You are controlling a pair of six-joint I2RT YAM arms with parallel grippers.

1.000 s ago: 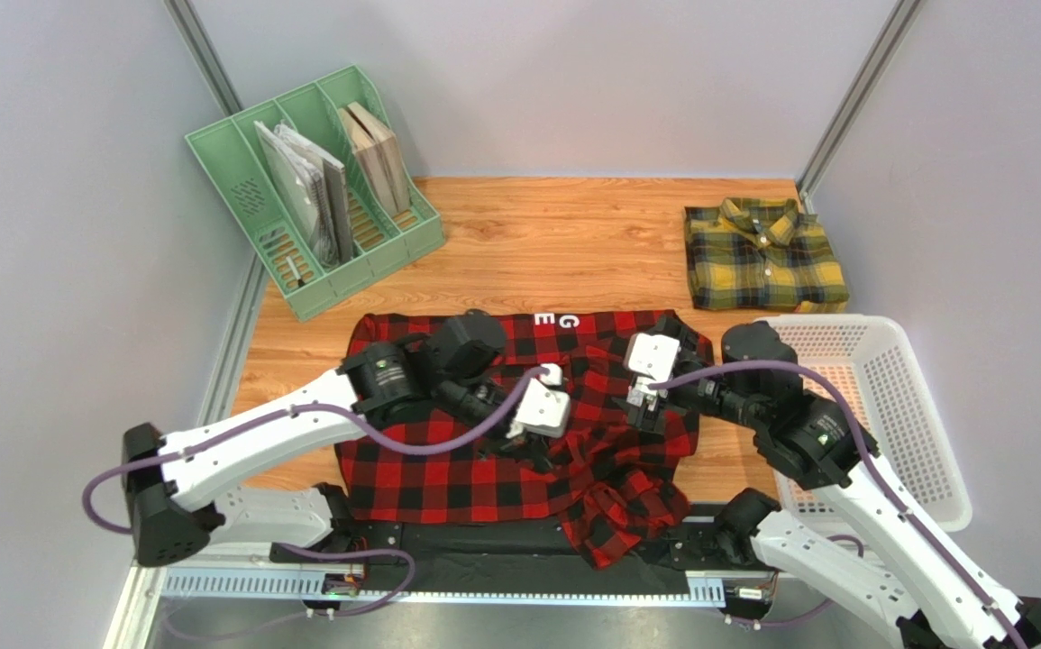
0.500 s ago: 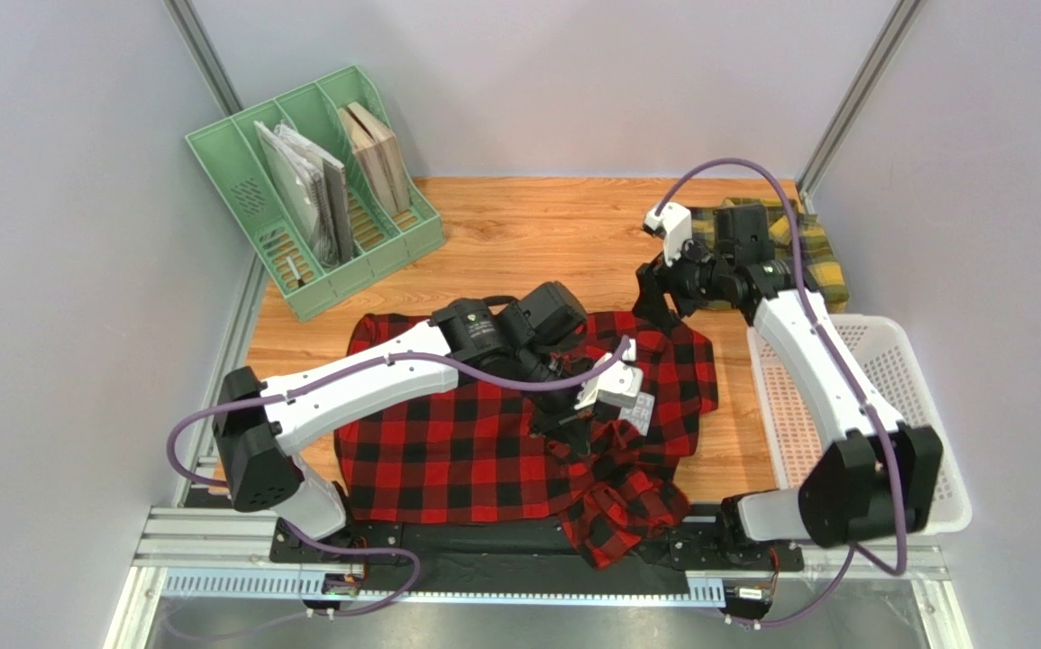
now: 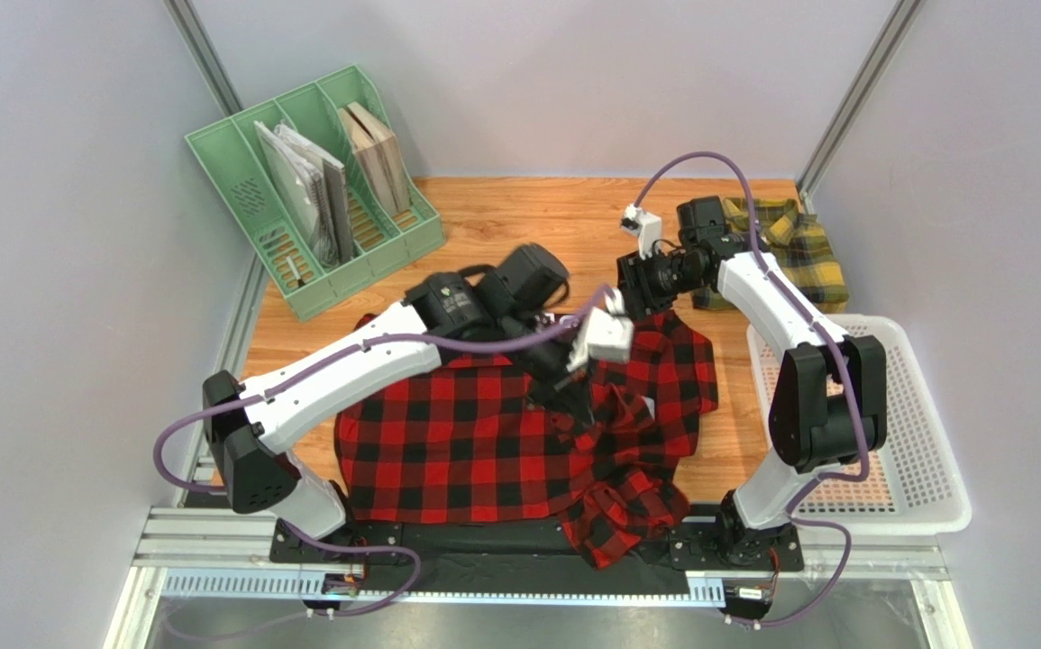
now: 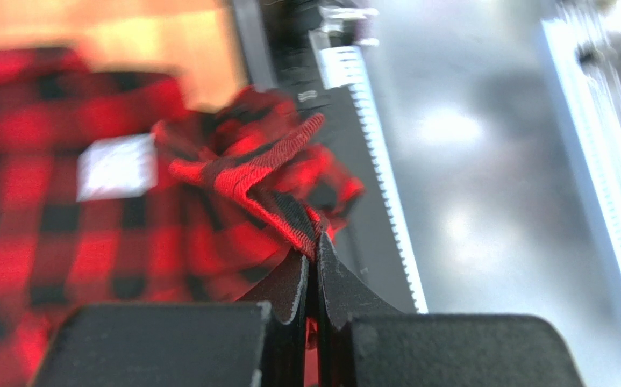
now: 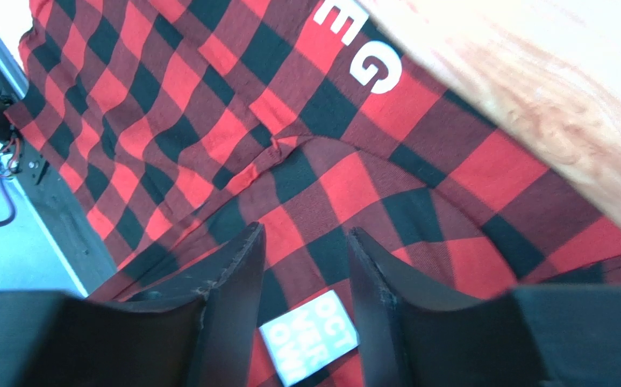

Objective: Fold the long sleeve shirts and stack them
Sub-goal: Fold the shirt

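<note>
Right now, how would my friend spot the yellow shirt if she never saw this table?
Find the wooden table's far right corner, just beyond the white basket. The yellow shirt lies there, partly behind a robot arm. It is yellow-and-green checked; the other shirt is red and black.

Bare tabletop [image 3: 526, 223] lies open between the file rack [image 3: 244, 183] and yellow shirt [image 3: 810, 264]; the basket [image 3: 891, 419] bounds the right.

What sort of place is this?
Probably a robot test booth, not a home: plain grey walls box in a wooden table, and the left arm and right arm are bolted at its near edge.
</note>
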